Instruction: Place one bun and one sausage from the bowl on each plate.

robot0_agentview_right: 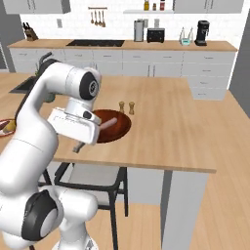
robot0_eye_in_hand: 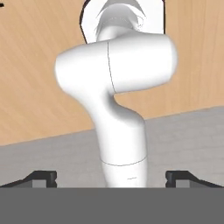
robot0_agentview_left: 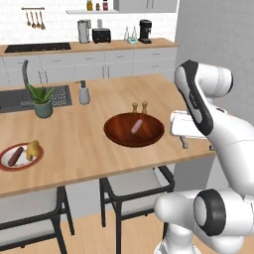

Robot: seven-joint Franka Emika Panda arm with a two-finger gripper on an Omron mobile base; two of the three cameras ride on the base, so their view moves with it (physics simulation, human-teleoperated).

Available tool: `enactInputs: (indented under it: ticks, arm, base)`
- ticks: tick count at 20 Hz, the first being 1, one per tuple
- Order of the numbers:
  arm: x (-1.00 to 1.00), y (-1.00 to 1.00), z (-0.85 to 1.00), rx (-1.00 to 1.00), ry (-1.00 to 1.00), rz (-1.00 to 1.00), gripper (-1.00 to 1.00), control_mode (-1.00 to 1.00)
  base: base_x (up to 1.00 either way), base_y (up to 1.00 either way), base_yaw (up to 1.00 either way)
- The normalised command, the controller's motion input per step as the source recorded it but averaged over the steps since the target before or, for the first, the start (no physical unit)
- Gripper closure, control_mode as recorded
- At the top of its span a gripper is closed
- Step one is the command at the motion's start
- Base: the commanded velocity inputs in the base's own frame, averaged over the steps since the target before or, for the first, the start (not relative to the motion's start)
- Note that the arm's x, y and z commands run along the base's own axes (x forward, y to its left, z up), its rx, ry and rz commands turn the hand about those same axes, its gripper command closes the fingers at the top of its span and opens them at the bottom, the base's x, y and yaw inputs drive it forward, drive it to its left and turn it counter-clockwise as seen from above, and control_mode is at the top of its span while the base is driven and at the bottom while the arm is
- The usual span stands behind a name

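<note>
The dark reddish-brown bowl sits on the wooden island with one pale sausage lying in it. No bun shows in the bowl. A red-rimmed plate at the island's left holds a dark sausage and a yellowish bun. My gripper hangs just right of the bowl, near the island's front edge, pointing down. In the hand view its fingertips stand wide apart with nothing between them.
Two small shakers stand just behind the bowl. A potted plant, a soap dispenser and a sink lie at the far left. Stools are tucked under the island's front edge.
</note>
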Motion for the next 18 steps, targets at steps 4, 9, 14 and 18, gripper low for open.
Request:
enactInputs:
  ticks: [4, 9, 14, 18]
  arm:
    - [0.68, -0.13, 0.0, 0.03, -0.4, 0.0, -1.0, -1.0]
    - [0.59, 0.2, 0.0, 0.0, -0.59, 0.0, -1.0, -1.0]
    - [0.55, 0.34, -0.07, -0.01, -0.75, 0.0, -1.0, -1.0]
    - [0.93, 0.26, -0.43, -0.06, -0.4, 0.0, -1.0, -1.0]
  base:
    - [0.0, 0.0, 0.0]
    - [0.0, 0.0, 0.0]
    - [0.0, 0.0, 0.0]
    - [0.0, 0.0, 0.0]
